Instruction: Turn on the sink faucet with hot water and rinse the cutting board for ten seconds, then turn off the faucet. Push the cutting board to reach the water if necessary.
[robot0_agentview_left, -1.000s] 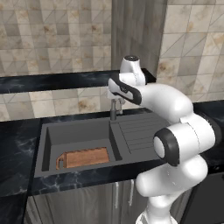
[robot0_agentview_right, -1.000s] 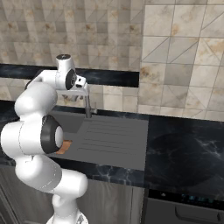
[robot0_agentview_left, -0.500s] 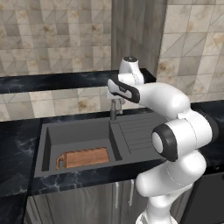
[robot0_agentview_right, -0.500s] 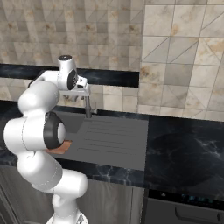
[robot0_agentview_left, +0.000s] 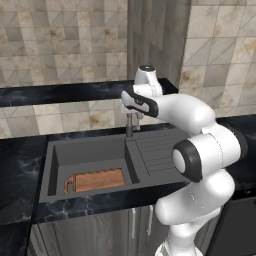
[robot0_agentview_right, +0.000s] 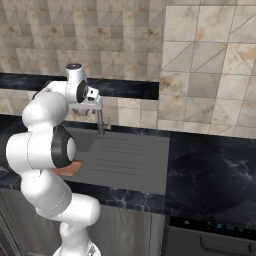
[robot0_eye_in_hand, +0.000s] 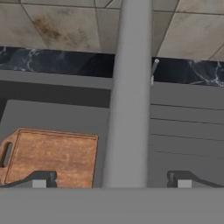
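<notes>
The sink faucet (robot0_eye_in_hand: 129, 87) runs as a thick grey bar up the middle of the hand view, its small lever (robot0_eye_in_hand: 154, 70) at the far end. My gripper (robot0_eye_in_hand: 111, 180) is open, one fingertip on each side of the spout, not touching it. In the left base view the gripper (robot0_agentview_left: 131, 112) hovers just above the faucet (robot0_agentview_left: 129, 127) at the back of the sink (robot0_agentview_left: 55, 165). The cutting board (robot0_agentview_left: 95, 180) lies flat at the basin's front left, also seen below the hand as the cutting board (robot0_eye_in_hand: 52, 153). No water is visible.
The ribbed drainboard (robot0_agentview_left: 157, 152) lies right of the basin. A black marble counter (robot0_agentview_right: 210, 175) surrounds the sink, with a tiled wall (robot0_agentview_left: 60, 45) and a dark ledge (robot0_agentview_left: 60, 92) behind the faucet. My own arm's elbow (robot0_agentview_left: 195, 160) hangs over the drainboard.
The hand has stayed over the faucet spout; only the elbow has shifted a little. The cutting board has not moved.
</notes>
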